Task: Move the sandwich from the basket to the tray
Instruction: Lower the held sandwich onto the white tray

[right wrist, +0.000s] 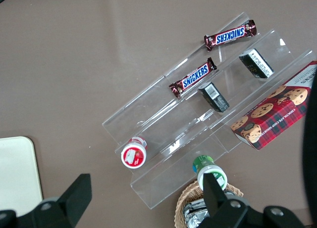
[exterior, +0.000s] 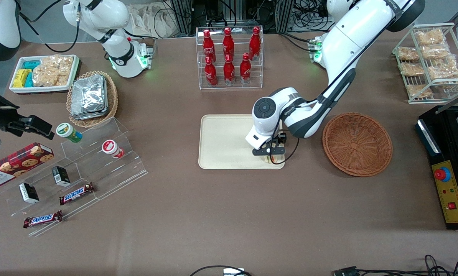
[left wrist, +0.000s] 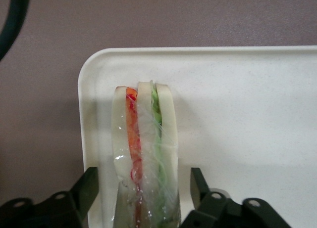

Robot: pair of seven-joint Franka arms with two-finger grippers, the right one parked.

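Note:
The clear-wrapped sandwich [left wrist: 143, 139] stands on edge on the cream tray [left wrist: 237, 114], at the tray corner nearest the front camera on the basket's side. My left gripper [left wrist: 143, 174] is open around it, with a gap between each black finger [left wrist: 89, 186] and the bread. In the front view the gripper [exterior: 270, 155] hangs low over that corner of the tray [exterior: 221, 142] and covers most of the sandwich. The reddish-brown wicker basket [exterior: 357, 143] sits beside the tray, toward the working arm's end, with nothing in it.
An acrylic rack of red bottles [exterior: 229, 57] stands farther from the camera than the tray. A black control box [exterior: 447, 184] and a wire snack rack [exterior: 430, 61] flank the basket. Toward the parked arm's end are a stepped acrylic stand [exterior: 79, 168] and a tan basket of foil packs [exterior: 93, 97].

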